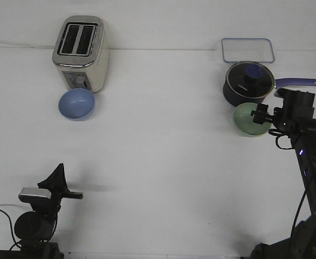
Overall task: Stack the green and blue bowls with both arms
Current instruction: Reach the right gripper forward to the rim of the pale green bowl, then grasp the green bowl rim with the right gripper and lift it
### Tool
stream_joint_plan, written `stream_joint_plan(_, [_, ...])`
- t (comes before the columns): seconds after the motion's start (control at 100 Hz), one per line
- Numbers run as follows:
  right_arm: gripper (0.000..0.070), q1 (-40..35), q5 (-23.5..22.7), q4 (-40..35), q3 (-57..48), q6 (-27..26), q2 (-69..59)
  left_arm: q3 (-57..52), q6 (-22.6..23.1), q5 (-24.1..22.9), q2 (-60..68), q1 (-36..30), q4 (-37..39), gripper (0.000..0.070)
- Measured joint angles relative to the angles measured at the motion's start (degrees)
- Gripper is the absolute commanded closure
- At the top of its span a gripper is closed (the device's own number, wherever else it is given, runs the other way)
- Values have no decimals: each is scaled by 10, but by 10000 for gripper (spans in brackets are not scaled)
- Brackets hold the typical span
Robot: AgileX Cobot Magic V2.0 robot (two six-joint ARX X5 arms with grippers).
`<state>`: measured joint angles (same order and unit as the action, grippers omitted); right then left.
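The right arm reaches toward the far right corner, its gripper over the green bowl, grip unclear. The left gripper, near-left, looks closed. The blue bowl touches the toaster, far left.

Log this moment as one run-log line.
right gripper: over pale green bowl rim, grip unclear | left gripper: parked | light blue bowl: untouched | stack: pending

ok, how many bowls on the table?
2. Blue bowl sits in front of the toaster, far left. Green bowl is in front of the saucepan, far right, partly covered by the right end effector.
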<state>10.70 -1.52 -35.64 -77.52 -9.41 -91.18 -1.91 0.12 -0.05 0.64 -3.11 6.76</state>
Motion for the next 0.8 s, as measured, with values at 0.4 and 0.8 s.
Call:
stream_joint_plan(0.4, [217,38,-81,51,-7,6,-141,0,0,0,0,0,0,685])
stream_joint_plan(0.8, [700,40,-122,66,-14,2,-155,0,0,0,0,0,0,685])
